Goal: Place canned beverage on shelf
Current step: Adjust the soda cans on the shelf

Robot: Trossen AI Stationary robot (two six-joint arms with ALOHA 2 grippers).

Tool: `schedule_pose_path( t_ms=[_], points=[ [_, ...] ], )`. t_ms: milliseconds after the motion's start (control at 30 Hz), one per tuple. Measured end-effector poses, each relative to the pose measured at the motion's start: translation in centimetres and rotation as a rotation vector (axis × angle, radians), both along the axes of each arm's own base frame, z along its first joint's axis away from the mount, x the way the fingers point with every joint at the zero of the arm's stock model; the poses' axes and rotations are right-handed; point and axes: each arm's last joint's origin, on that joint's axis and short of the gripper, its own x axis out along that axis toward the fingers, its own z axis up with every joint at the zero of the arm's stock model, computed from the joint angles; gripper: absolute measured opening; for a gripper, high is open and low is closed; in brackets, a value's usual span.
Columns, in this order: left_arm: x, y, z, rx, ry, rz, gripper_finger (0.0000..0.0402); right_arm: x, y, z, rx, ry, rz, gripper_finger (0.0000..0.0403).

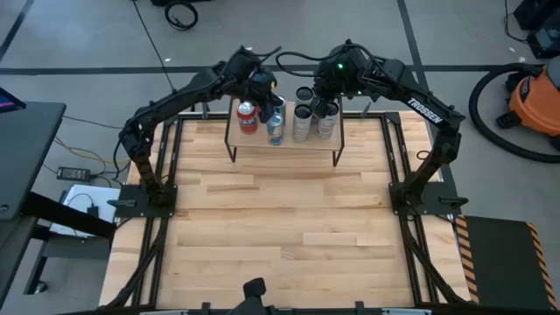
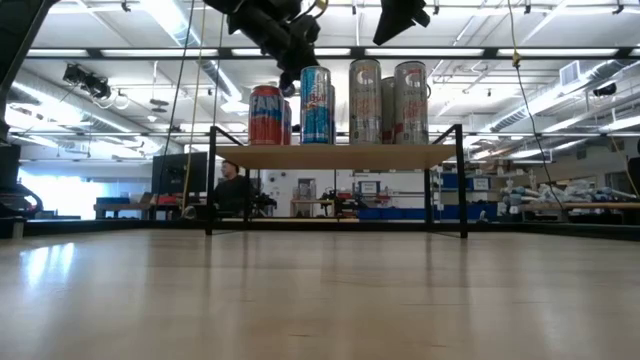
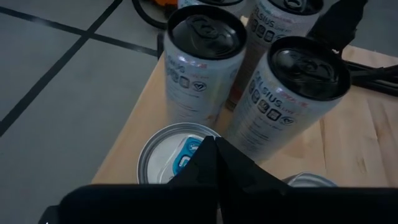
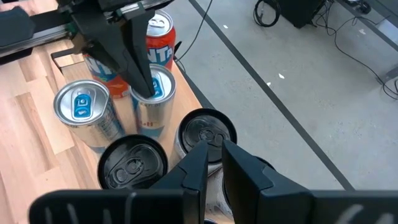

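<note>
The cans already stood upright on the shelf (image 1: 284, 140) at the far edge of the table (image 1: 280, 227): two red cans (image 1: 248, 116) at the left end, two blue-and-silver cans (image 1: 276, 127) just beside it, and four tall silver cans with black lids (image 1: 313, 118) packed close together to their right. The left gripper (image 4: 143, 84) hovered with its fingers pressed together, tips right at the lid of the rear blue-and-silver can (image 4: 152, 102), gripping nothing. The right gripper (image 4: 211, 158) hung just above the black-lidded cluster, jaws nearly closed and empty. Placement looked essentially finished, so the step in hand was judged to be withdrawal. Doing it well called for lifting each gripper straight up before swinging away, since the tightly grouped tall cans would topple easily from a sideways brush.
</note>
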Motion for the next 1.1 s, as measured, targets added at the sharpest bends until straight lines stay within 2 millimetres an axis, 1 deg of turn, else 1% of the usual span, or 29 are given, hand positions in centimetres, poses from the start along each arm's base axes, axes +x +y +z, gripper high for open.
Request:
schedule_pose_path(
  t_ms=[633,967,1100],
  points=[
    [-0.2,0.3,-0.2,0.022,0.033,0.04,0.0,0.0,0.0,0.0,0.0,0.001,0.0,0.0057],
    [-1.0,-0.4,1.3,0.052,-0.008,0.042,0.0,0.0,0.0,0.0,0.001,0.0,0.001,0.0057],
    [-1.7,-0.8,2.0,0.055,-0.01,0.042,0.0003,0.1,0.1,0.0,0.033,-0.015,0.041,0.0057]
  ],
)
